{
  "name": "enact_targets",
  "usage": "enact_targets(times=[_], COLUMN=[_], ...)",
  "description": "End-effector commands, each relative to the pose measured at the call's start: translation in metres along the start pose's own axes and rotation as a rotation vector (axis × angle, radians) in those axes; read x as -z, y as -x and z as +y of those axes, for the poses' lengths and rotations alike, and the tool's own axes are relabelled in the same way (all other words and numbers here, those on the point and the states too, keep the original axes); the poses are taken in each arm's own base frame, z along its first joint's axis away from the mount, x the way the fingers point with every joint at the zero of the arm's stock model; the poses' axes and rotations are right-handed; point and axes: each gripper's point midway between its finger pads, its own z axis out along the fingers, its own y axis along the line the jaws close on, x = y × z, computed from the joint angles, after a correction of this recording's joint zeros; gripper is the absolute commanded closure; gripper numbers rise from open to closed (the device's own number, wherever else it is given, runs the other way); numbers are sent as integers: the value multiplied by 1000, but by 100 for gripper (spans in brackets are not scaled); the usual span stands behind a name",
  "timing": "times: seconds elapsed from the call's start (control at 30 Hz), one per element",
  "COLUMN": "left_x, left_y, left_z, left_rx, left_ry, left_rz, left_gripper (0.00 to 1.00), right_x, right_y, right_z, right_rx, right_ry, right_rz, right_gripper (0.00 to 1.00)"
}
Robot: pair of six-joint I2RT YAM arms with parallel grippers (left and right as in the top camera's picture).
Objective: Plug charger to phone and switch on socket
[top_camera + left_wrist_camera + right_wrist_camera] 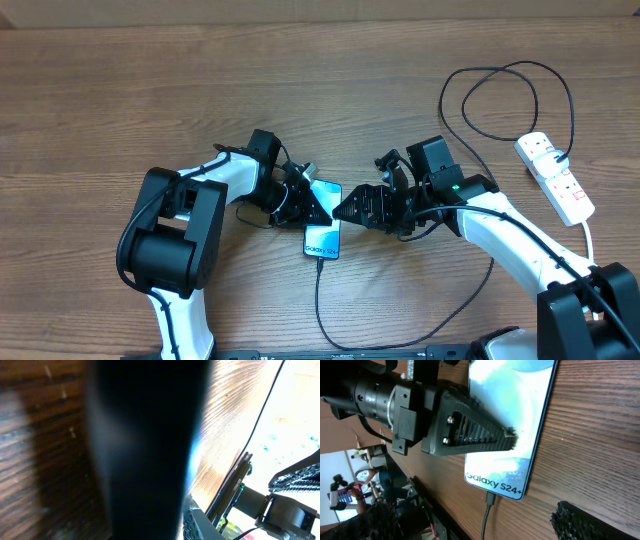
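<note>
One of the left fingers (pixel 475 435) lies flat across the phone (pixel 520 400), touching its screen; how far the pair stands apart I cannot tell. The right fingers (pixel 580 520) are spread wide and empty, with the phone just beyond their tips. The charger (pixel 487 517) tip already sits in the phone's end port. The phone looks stiff, slick and breakable, so steady it by its long edges. Well apart from the right fingers, on the table (pixel 120 80), the socket (pixel 556 177) takes the charger's far end; its switch likely needs a firm fingertip press
</note>
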Motion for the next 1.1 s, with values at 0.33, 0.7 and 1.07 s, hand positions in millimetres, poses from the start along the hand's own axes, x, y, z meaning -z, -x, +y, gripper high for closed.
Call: enact_targets(times=[0.33,0.7,1.07], left_x=[-2,8,25], left_y=[-13,-13,-16], left_z=[76,93,120], left_rx=[117,150,295], left_ry=[354,471,662], left_rz=[17,4,-49], left_gripper=[50,44,38], right_x=[3,3,3], right_y=[5,5,6], right_z=[6,5,4], right_rx=[23,23,23], right_ry=[-2,-5,-12], right_rz=[-18,-18,-22], right_gripper=[0,0,0])
